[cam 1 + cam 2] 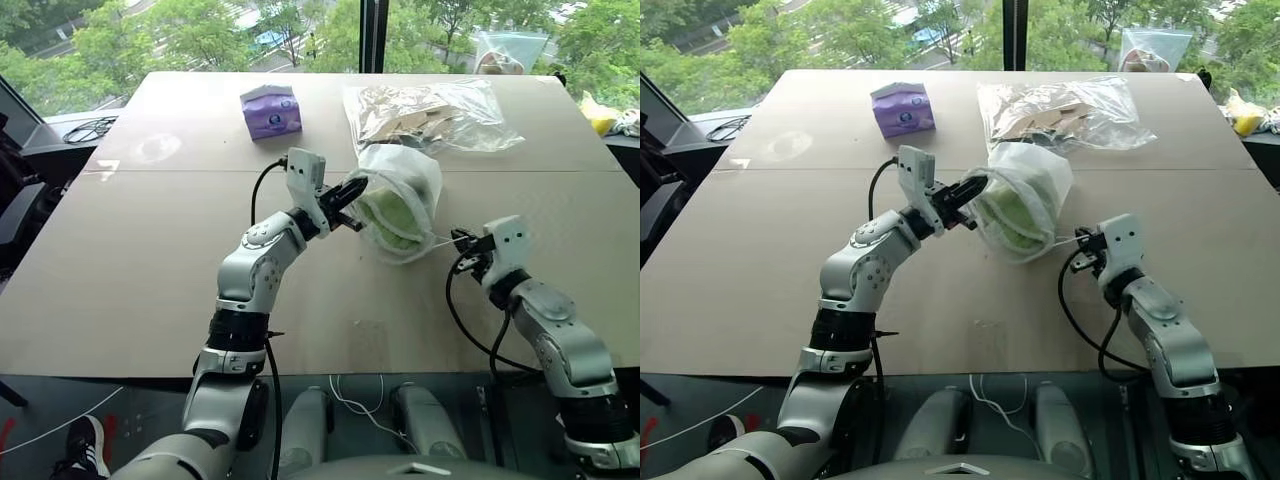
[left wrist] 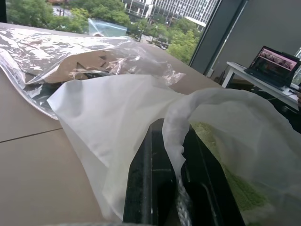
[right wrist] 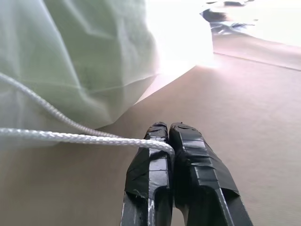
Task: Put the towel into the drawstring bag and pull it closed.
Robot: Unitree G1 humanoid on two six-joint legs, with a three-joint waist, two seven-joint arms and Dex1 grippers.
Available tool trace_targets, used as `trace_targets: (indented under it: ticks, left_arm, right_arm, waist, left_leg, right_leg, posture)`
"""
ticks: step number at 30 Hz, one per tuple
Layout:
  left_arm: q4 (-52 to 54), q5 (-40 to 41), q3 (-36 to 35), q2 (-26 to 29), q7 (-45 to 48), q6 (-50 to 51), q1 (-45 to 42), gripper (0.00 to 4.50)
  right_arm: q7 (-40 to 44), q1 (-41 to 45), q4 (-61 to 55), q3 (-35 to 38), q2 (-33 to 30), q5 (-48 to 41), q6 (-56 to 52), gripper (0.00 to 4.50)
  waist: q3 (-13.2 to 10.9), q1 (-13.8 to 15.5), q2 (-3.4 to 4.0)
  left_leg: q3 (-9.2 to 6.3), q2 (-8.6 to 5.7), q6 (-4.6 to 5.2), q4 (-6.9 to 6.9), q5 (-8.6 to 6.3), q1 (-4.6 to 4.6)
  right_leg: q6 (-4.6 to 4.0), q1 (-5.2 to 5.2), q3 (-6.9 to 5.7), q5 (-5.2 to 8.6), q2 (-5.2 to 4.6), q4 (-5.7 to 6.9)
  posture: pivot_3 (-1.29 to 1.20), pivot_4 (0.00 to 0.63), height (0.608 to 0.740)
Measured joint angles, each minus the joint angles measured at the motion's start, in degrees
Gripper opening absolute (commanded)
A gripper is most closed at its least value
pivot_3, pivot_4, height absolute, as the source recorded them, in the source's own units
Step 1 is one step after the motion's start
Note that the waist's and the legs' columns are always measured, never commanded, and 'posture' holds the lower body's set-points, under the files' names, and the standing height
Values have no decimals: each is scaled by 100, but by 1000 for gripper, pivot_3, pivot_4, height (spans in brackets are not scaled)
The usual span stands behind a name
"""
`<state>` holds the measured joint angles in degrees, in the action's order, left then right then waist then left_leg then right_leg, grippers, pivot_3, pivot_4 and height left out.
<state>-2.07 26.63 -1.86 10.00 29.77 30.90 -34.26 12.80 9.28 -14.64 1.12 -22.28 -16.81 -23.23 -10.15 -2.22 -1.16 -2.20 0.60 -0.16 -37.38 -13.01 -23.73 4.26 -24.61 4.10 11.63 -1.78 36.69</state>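
Left eye view: you have the drawstring bag (image 1: 402, 200) lying on its side mid-table (image 1: 150, 250), mouth toward the robot's left. The towel (image 1: 388, 220) sits inside it, its pale green showing through the thin fabric. Your left gripper (image 1: 352, 192) is at the bag's mouth with its fingers pinched together on the rim fabric. Your right gripper (image 1: 463, 240) is just to the right of the bag, low over the table, with the white cord (image 1: 440, 240) running from the bag to its fingertips. Behind the bag lies a clear plastic bag (image 1: 430, 115) with tan contents; a purple tissue pack (image 1: 271, 110) stands further left, well apart.

Right eye view: same layout. The cord (image 1: 1068, 240) looks taut between bag and right gripper.

Left wrist view: the two black fingers (image 2: 150, 183) are closed with the gathered hem of the bag (image 2: 117, 122) clamped between them, the fabric folding over the fingertips. Green terry of the towel (image 2: 225, 169) is visible through the cloth beside the fingers. The clear plastic bag (image 2: 61, 52) lies beyond.

Right wrist view: your fingers (image 3: 150, 174) are pressed together, and the cord (image 3: 70, 137) runs into the seam at their tips, so the grip is clamped on the cord. A second strand curves up toward the bag (image 3: 80, 61), which rests on the table just ahead, green towel tint inside.
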Motion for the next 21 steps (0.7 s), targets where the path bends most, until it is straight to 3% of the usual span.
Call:
trace_targets:
  ticks: [2,6,7,12,21]
  left_arm:
    - [0,55,-28,-47,-5,2,-1,0]
    - [29,259,-104,-20,134,49,16,1038]
    - [66,269,-97,35,160,57,41,1688]
    - [303,282,-152,366,157,133,340,3995]
    - [942,793,-693,1181,626,535,1323,3995]
  right_arm:
    - [-155,281,3,138,120,119,139,16]
    - [-219,520,-9,219,188,256,236,0]
    - [-215,516,4,211,238,285,236,0]
    - [-186,508,15,206,277,387,236,0]
    - [-82,545,193,217,298,489,236,0]
  waist:
    - [0,-18,0]
    - [0,-5,0]
    - [0,-5,1]
    - [0,-14,1]
    - [1,2,2]
  left_leg:
    - [0,1,0,0,0,2]
    - [-5,1,0,2,0,0]
    - [-5,1,0,3,0,-1]
    - [-2,1,0,2,0,1]
    - [-1,4,0,-1,0,1]
  right_leg:
    - [-1,-1,1,-1,1,3]
    - [-12,-1,-1,-6,3,4]
    - [-19,-1,-1,-10,3,4]
    - [-21,-1,1,-12,0,4]
    - [-21,-1,0,-12,2,6]
  posture:
    - [0,150,740]
    - [0,150,740]
    - [0,150,740]
    - [0,150,740]
    - [0,150,740]
